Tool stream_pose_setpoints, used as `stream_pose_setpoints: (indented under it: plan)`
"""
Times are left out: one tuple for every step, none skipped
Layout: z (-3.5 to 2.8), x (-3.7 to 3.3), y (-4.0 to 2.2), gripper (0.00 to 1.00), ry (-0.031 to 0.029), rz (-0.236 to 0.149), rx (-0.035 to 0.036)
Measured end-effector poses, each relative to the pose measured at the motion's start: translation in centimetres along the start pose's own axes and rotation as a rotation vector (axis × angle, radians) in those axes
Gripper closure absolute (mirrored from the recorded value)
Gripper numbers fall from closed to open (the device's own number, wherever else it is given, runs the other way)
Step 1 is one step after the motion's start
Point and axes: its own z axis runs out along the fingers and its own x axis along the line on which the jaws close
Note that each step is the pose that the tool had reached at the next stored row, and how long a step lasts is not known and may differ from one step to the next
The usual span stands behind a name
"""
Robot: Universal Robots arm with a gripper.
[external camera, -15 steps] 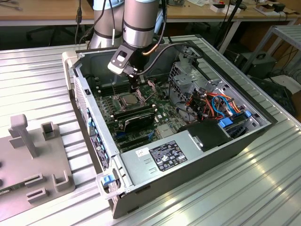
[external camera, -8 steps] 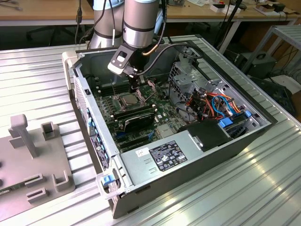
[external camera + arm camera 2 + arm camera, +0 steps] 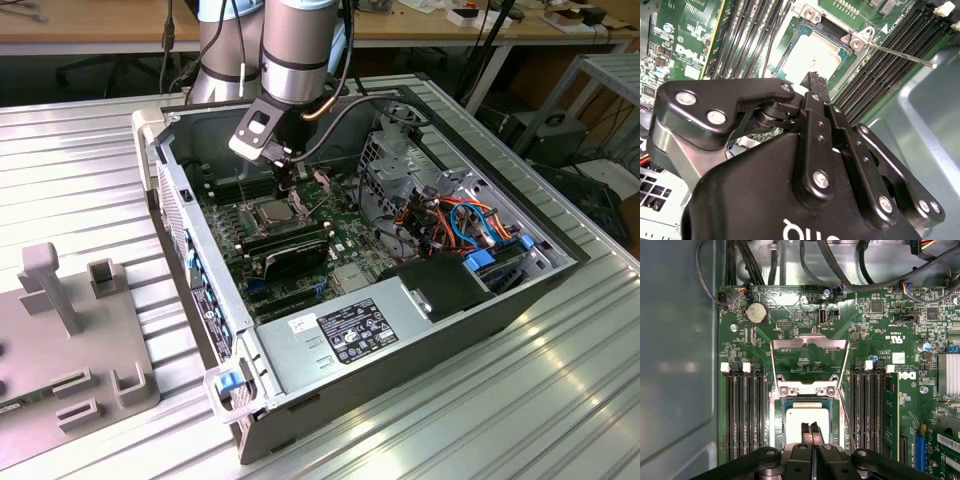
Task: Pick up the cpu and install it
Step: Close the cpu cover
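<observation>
You have the cpu (image 3: 799, 416) lying in the socket frame (image 3: 776, 412), mid-motherboard (image 3: 790, 310), between the two banks of memory slots (image 3: 742, 415). The board lies inside the open computer case (image 3: 190, 240), which stands on the ribbed tabletop (image 3: 80, 150).

Progress: pick-up and placing look done, since the chip lies flat in the socket with nothing gripping it. Locking it in looks undone. The hinged load plate (image 3: 809, 342) stands swung open on the coin-cell side of the socket. The thin retention lever (image 3: 900, 52) sticks out free over the memory slots, not latched. I judge you're late in the task, with the clamp-down left.

Gripper (image 3: 810, 426): its fingers are pressed together with no gap and nothing between them. It hangs right over the cpu's metal top, near the chip's middle. I cannot tell whether the tips touch the chip or sit just above it. In the exterior view your gripper (image 3: 286, 185) drops straight down into the case above the socket.

Orientation: the cpu lies flat with the silver-grey lid up. It is square, so it has no real long axis, and its edges run parallel to the socket frame and the memory slots. Its corner marker or notch is not visible, so I cannot tell which way it points.
</observation>
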Motion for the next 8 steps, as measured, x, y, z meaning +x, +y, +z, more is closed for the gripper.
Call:
stream_pose_setpoints:
  plan:
    - [0.21, 0.00, -0.01, 0.89, -0.0004, 0.000, 0.0000]
    - [0.30, 0.00, -0.01, 0.89, -0.0004, 0.000, 0.0000]
    - [0.34, 0.00, -0.02, 0.89, -0.0004, 0.000, 0.0000]
    - [0.34, 0.00, -0.02, 0.89, -0.0007, 0.000, 0.0001]
    - [0.38, 0.00, -0.02, 0.89, -0.0005, 0.000, 0.0000]
    - [0.40, 0.02, -0.02, 0.89, -0.0005, 0.000, 0.0000]
    - [0.40, 0.02, -0.02, 0.89, -0.0005, 0.000, 0.0000]
    - [0.40, 0.02, -0.02, 0.89, -0.0005, 0.000, 0.0000]
